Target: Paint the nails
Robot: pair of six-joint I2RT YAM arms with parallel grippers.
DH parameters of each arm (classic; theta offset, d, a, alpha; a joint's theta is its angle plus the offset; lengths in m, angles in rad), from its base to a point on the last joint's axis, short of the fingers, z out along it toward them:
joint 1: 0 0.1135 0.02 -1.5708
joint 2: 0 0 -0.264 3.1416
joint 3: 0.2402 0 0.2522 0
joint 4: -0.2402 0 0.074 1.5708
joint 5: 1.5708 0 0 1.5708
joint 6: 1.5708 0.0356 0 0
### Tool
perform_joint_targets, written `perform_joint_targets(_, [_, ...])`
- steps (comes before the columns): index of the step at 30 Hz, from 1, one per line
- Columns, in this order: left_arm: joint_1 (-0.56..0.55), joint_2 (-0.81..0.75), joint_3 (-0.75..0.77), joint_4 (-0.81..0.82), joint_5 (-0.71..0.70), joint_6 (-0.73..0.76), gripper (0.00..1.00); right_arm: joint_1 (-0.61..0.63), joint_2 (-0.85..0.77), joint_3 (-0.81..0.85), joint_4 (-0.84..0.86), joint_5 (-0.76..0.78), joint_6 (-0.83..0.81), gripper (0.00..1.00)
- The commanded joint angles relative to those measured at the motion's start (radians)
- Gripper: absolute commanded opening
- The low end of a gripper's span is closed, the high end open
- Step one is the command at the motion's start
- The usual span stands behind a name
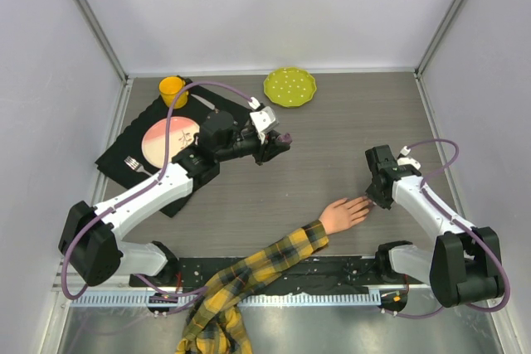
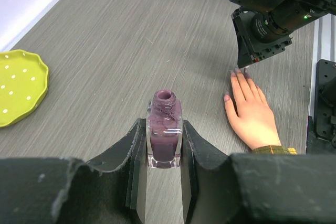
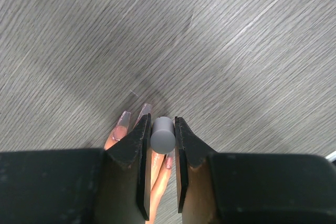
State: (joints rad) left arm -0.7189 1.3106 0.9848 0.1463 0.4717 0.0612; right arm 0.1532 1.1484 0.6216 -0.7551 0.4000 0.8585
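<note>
The step in hand looks like the painting itself, with the brush right at the fingertips. The hand point(image 1: 344, 213) lies flat on the surface point(image 1: 332, 138), at about 5 o'clock from the middle in the top view. Its fingers point toward 2 o'clock and its yellow plaid sleeve point(image 1: 265, 267) runs off toward 7 o'clock. The nails point(image 3: 124, 120) are at the tips of those fingers. They look a little purple and shiny, so some may have paint on them, but I cannot tell which ones. The right tool point(image 3: 161, 124) is clamped tight on a small round grey cap point(image 3: 163, 136), just above the fingertips. The brush would hang under the cap, but it is hidden, so I cannot tell if it touches a nail. The left tool point(image 1: 276, 143) is squeezed shut on the bottle point(image 2: 164, 129), which stands upright with its top open. It is well apart from the hand, at about 10 o'clock from it. A green plate point(image 1: 290, 86) sits far back at 12 o'clock. Next, I think the right tool needs to go very slowly and softly, stroke one nail toward its tip, and then slide over to the next. The bottle should be held steady so it does not spill.
</note>
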Motion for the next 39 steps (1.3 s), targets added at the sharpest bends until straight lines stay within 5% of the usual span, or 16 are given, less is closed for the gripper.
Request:
perform_joint_targets(1, [-0.004,0.001,0.009,0.059,0.010,0.012,0.00,-0.006,0.004,0.026,0.023,0.037,-0.004,0.01])
perform_joint_targets(39, [-0.004,-0.014,0.006,0.049,0.010,0.015,0.00,-0.004,-0.027,0.033,-0.044,-0.047,-0.019,0.01])
